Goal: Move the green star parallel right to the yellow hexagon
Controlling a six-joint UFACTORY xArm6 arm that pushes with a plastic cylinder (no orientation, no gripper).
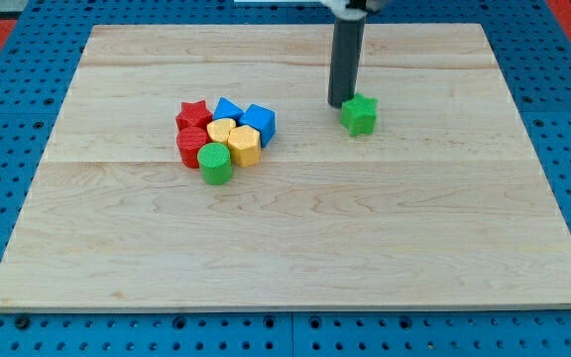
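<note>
Wooden board (295,248) lying flat on a blue perforated table (8,59), long sides running across the view. Dark rod descending from the view's top, my tip (343,103) planted on the board just at the upper left of the green star (360,115), touching or all but touching its edge; too close to tell which. No claw on this arm, only the bare rod, so nothing to open, close or grip. Green star sitting alone right of the board's centre line, in the upper half, well apart from the cluster at the view's left. Star squat and roughly as wide as tall, with no clear long axis; points too blunt and small to say which way any of them aims. Cluster packed tight, blocks touching one another: red star (193,113) at upper left, blue block (228,109) of unclear shape beside it at the top, blue cube (260,123) at upper right, red block (191,145) at lower left, yellow block (221,130) in the middle, yellow hexagon (245,145) at lower right, green cylinder (215,164) at the bottom. Green star lying to the right of the yellow hexagon and somewhat nearer the view's top than it.
</note>
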